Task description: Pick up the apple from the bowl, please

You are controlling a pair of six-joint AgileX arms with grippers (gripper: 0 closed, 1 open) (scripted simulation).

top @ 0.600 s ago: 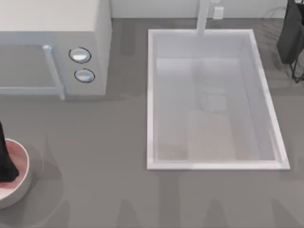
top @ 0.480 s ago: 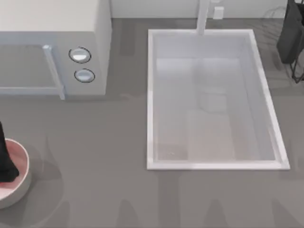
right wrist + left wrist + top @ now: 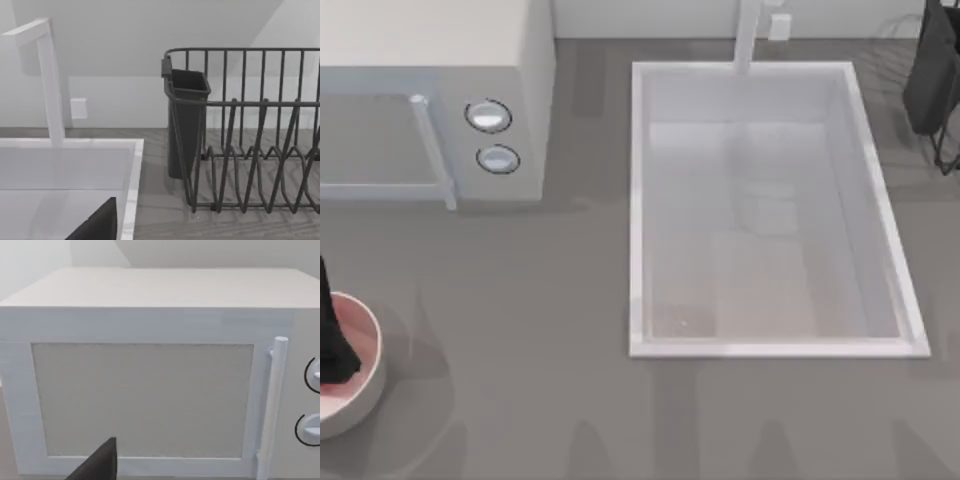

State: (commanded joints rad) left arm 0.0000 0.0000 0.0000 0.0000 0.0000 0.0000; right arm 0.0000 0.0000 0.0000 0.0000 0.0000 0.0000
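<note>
You see the bowl (image 3: 365, 385) cut off by the top view's left edge, and the black left gripper (image 3: 332, 340) covers much of its inside, so you cannot tell whether its fingers are closed. The microwave (image 3: 430, 100) and dish rack (image 3: 935, 80) are cropped too.

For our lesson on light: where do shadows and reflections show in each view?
Top view: the microwave throws a soft shadow on the counter; pale reflections lie in the sink; the left hand hangs dark over the bowl. Right wrist view: a slanted shadow crosses the wall behind the dish rack.
</note>
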